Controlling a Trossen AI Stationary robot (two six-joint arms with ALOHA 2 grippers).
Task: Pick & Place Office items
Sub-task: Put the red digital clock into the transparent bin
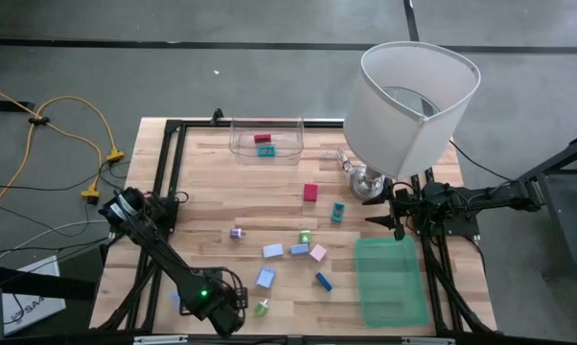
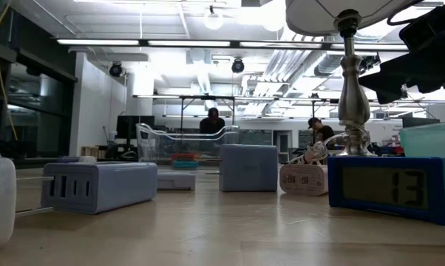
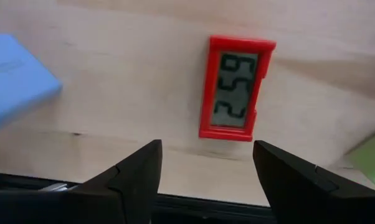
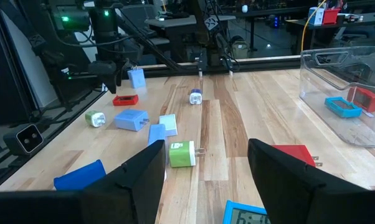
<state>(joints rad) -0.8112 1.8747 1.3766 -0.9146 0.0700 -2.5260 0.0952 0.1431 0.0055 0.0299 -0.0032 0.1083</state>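
Observation:
The office items lie scattered on the wooden table: small chargers, blocks and tiny clocks in red, teal, purple, green, light blue, pink and blue. My left gripper points down near the table's near edge, open above a red clock that lies flat on the wood beyond its fingertips. From the right wrist view, that red clock lies just below the left gripper. My right gripper waits open at the right edge.
A clear bin at the far edge holds a red and a teal piece. A white lamp stands at the far right. A green bin sits near right. A blue block and a green piece flank the red clock.

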